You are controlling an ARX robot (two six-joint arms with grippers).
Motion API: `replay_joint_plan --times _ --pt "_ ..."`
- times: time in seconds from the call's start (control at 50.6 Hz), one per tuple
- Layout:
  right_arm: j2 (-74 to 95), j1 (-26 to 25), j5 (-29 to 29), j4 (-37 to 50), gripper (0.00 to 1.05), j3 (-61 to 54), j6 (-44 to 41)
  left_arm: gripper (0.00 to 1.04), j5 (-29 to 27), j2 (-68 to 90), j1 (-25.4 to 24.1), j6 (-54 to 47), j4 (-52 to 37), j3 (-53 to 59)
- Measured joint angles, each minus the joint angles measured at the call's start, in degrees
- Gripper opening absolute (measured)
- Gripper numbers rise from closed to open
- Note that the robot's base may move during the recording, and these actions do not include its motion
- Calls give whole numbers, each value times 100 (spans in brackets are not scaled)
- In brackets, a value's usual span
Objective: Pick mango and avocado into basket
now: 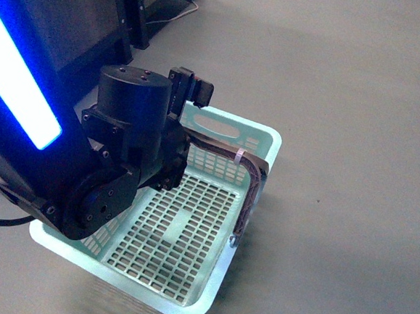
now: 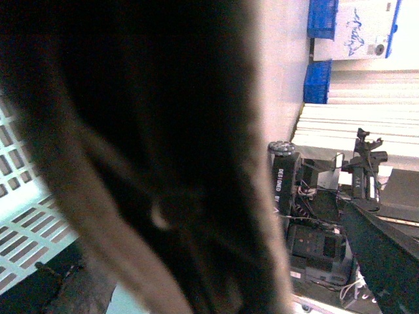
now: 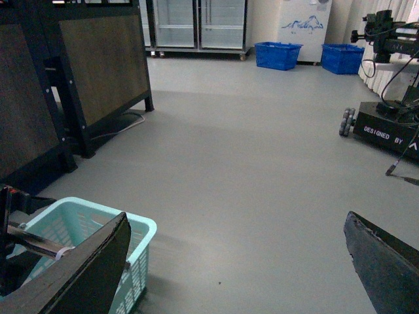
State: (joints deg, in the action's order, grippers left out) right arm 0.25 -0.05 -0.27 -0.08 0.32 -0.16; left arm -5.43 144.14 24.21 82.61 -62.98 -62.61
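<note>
The pale teal basket (image 1: 269,143) hangs over the grey floor in the front view, and its lattice bottom holds nothing. My left gripper (image 1: 190,110) is open at its grey-brown handles (image 1: 247,193), which are bound by a white tie. The left wrist view is mostly filled by the blurred dark handle (image 2: 150,150), with basket lattice (image 2: 19,216) at one side. In the right wrist view my right gripper (image 3: 236,275) is open over bare floor, beside the basket (image 3: 98,219). The mango and the avocado are out of view.
A dark wooden shelf unit (image 3: 98,65) stands close to the basket. Two dark blue baskets (image 3: 278,54) sit by the far wall near glass-door fridges. Another robot base (image 3: 386,127) stands on the floor at the side.
</note>
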Motion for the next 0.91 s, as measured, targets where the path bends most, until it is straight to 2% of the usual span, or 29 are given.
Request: replay_joint_plan --times 0.296,0.454,0.494,0.711,0.909 --pt "0 0 0 0 97 0 -2 53 164 105 11 319 -927 -120" --pt "0 0 0 0 97 0 -2 17 205 -726 -107 621 -1220 643" --pt "0 0 0 0 97 0 0 11 212 -1093 -140 739 -1117 824" --pt "0 0 0 0 97 0 0 8 -68 -3464 -391 452 358 1759" --pt "0 0 0 0 97 0 -2 8 -446 -6107 -798 157 2889 2120"
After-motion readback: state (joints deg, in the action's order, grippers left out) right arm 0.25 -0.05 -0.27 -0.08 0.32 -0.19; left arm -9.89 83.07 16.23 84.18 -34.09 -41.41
